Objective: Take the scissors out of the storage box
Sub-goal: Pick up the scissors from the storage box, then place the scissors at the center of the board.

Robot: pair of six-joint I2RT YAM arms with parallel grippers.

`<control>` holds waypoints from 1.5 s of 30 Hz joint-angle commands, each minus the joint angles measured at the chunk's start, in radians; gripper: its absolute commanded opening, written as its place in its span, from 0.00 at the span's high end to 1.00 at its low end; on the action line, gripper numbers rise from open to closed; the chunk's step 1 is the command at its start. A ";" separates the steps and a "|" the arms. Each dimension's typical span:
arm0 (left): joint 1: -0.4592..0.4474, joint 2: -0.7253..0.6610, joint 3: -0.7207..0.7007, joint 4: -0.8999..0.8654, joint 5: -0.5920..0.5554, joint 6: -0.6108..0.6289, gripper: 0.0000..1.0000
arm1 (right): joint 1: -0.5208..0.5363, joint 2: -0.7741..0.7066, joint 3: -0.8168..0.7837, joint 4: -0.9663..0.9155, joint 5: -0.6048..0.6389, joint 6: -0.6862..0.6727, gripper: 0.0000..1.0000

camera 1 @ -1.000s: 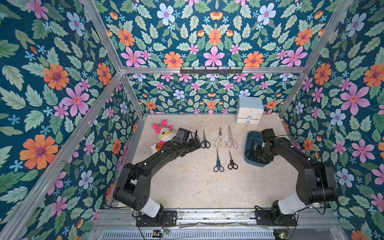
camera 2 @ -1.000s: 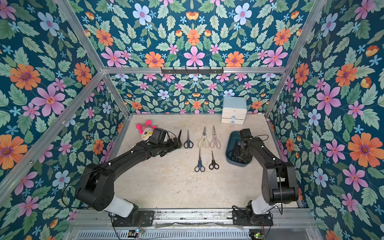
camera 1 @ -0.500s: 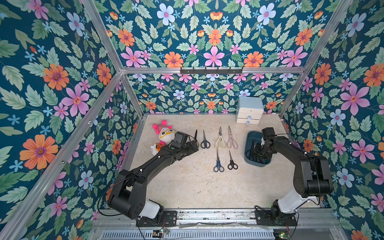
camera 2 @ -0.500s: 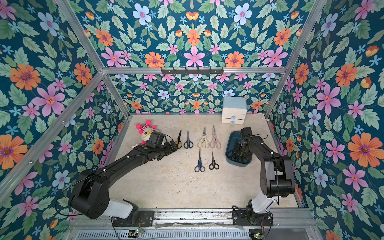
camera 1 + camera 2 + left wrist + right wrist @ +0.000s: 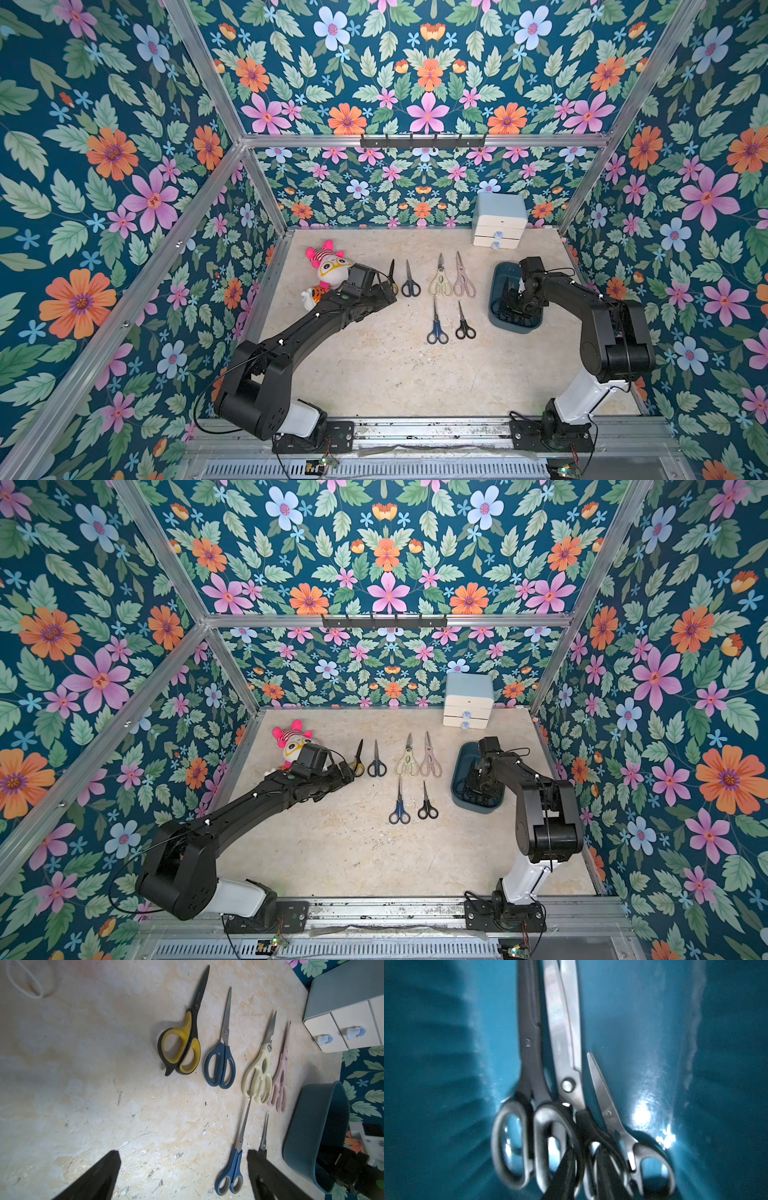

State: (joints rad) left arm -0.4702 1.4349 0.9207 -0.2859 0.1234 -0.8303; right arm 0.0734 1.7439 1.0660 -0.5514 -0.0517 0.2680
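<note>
**Top views.** Storage box [image 5: 515, 327] [image 5: 478, 806] sat at 3 o'clock on the counter [image 5: 374, 374]. Right arm [image 5: 582, 299] reached in, hiding the right jaws and most of the contents. Six pairs of scissors [image 5: 440, 280] lay on the counter, centre toward 12 o'clock. Left arm [image 5: 332, 307] covered the handles of the yellow-black pair [image 5: 391, 272]. Plush toy [image 5: 328, 270] at 10 o'clock, mini cabinet [image 5: 498, 220] at 1 o'clock.

**Left wrist.** Left jaws stood wide apart, empty. One finger [image 5: 266, 1174] hid the handles of the small black pair [image 5: 264, 1140].

**Right wrist.** Three black-handled pairs [image 5: 566, 1053] lay side by side inside the box. Right jaws stood narrow at a handle. The view was blurred, so I could not tell whether they gripped it.
</note>
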 commanded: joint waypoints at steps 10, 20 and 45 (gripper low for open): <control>0.001 -0.011 0.009 -0.013 -0.025 0.002 0.01 | 0.001 -0.034 0.036 -0.029 0.021 -0.015 1.00; 0.001 -0.009 0.003 -0.005 -0.021 0.000 0.01 | 0.000 -0.139 0.062 -0.093 0.049 -0.026 1.00; 0.005 -0.128 -0.140 0.009 -0.062 -0.035 0.01 | 0.206 -0.395 -0.144 0.105 -0.150 0.273 1.00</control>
State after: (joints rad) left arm -0.4690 1.3102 0.7887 -0.2844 0.0772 -0.8608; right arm 0.2214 1.3808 0.9306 -0.5083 -0.1940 0.4442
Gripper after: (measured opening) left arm 0.994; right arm 0.117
